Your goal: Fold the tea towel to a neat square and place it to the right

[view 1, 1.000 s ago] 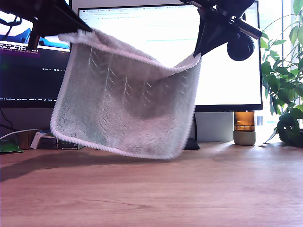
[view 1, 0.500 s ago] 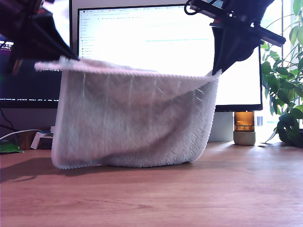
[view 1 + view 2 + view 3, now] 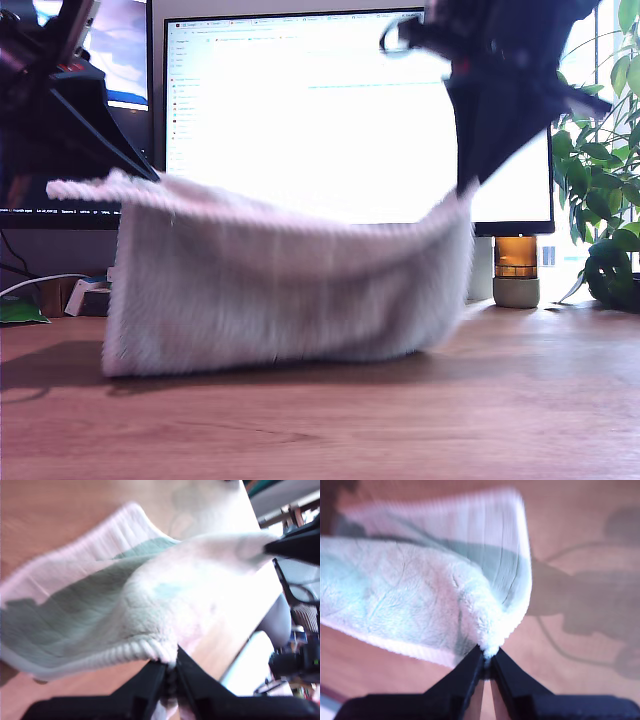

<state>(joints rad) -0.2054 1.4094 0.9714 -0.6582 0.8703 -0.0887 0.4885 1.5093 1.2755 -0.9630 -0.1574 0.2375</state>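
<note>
We've got the tea towel (image 3: 285, 285) strung between both arms, its lower fold touching the wooden desk (image 3: 400, 420). My first gripper (image 3: 170, 672) pinches a corded corner; my second gripper (image 3: 487, 657) pinches another. The monitor (image 3: 320, 110) text is too blurred to read.

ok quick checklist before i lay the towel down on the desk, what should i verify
1. My first gripper pinching a corner of the tea towel: ok, the corded hem sits between its tips.
2. My second gripper pinching the other top corner: ok, cloth is clamped at its tips.
3. Towel's lower edge down on the wooden desk: ok, it appears to rest there in the exterior view.
4. Top edge taut and level: not ok, it sags in the middle.
5. Layers lined up for a square fold: cannot tell, all views are blurred.
6. Landing spot toward the exterior view's right: ok, bare wood in front of the amber jar.
</note>
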